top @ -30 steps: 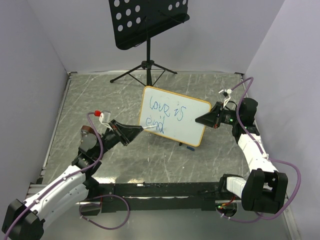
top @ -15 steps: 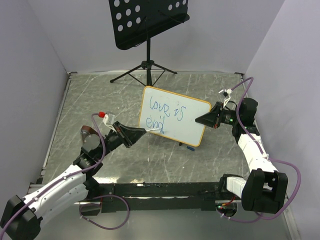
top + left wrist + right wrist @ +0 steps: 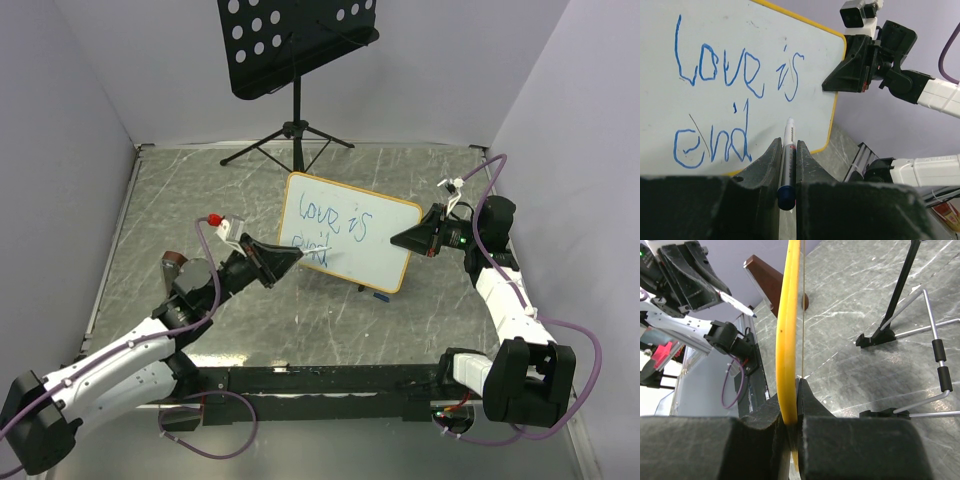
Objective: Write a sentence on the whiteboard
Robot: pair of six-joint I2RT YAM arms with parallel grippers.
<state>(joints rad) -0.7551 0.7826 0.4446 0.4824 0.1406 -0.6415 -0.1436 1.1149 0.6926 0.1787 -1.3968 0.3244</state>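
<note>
A small rectangular white board with a thin yellowish frame (image 3: 385, 262) stands near the centre of the top view. The right gripper (image 3: 402, 239) is clamped on its right edge, bracing it upright. The left gripper (image 3: 787, 149) is closed on a slim white marker with a blue end (image 3: 789, 131), its tip just right of the "d". I cannot tell whether the tip touches the board. The blue handwritten sentence (image 3: 735, 75) reads "Love is" above "end", so the writing looks mid-word. The next move likely calls for an "l" drawn immediately right of the "d", with light, even pressure.
</note>
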